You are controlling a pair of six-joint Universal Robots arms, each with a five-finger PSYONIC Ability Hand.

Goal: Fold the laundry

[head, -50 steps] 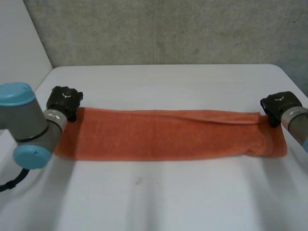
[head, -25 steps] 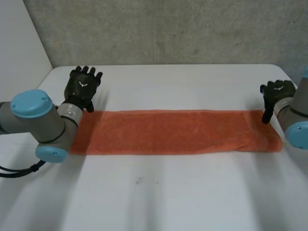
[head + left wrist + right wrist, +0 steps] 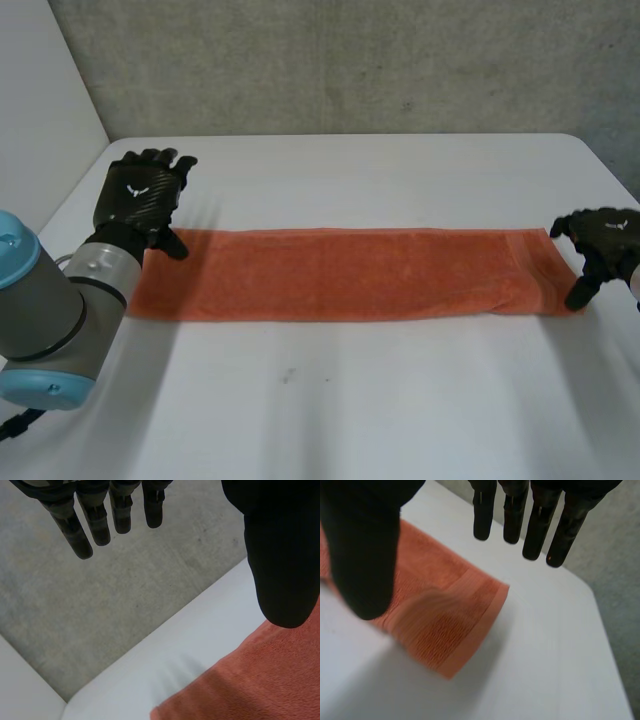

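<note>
An orange towel (image 3: 350,272) lies flat as a long folded strip across the middle of the white table (image 3: 350,400). My left hand (image 3: 140,195) hovers above the towel's left end with its fingers (image 3: 95,522) straight and spread, and nothing is held. In the left wrist view the towel's corner (image 3: 250,685) lies below the thumb. My right hand (image 3: 600,240) is at the towel's right end, fingers (image 3: 537,527) straight and apart from the thumb. The towel's right end (image 3: 455,625) lies free beneath that hand.
A grey concrete wall (image 3: 350,60) runs behind the table's far edge. A white panel (image 3: 40,110) stands at the left. Bare table spreads in front of the towel and behind it.
Both hands have let go of the towel's ends and opened. The left hand rose and moved off the left end; the right hand moved toward the near right. The towel settled flat.
</note>
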